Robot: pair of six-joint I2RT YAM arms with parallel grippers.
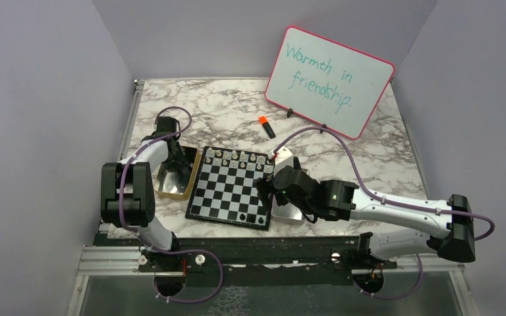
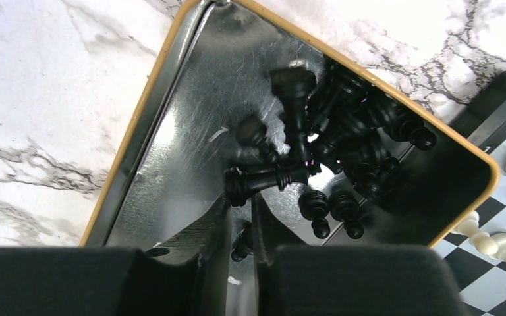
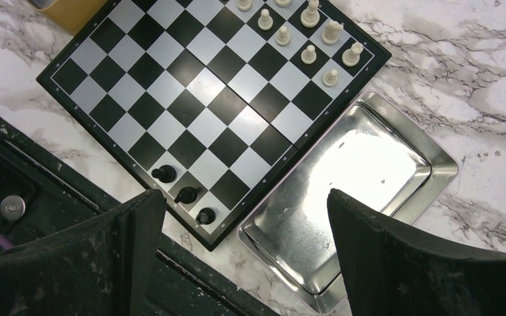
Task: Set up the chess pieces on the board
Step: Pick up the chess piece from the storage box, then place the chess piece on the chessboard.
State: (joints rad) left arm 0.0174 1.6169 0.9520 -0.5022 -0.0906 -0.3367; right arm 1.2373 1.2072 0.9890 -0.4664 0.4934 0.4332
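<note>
On the marble table (image 1: 382, 151), with a whiteboard (image 1: 329, 82) at the far right, the board (image 1: 227, 191) lies in the middle. A gold tray (image 2: 138, 125) is just left of it and a silver tray (image 3: 428, 164) just right. The right gripper (image 3: 242, 197) hangs wide open and holds nothing, above the board's near right corner. The left gripper (image 2: 242, 201) is narrowed inside the gold tray among heaped black pieces (image 2: 342, 138). One small piece seems to sit between its fingers, though I cannot tell if it is gripped. White pieces (image 3: 308, 54) fill the far rows, and three black pieces (image 3: 186, 195) stand at the near right corner.
</note>
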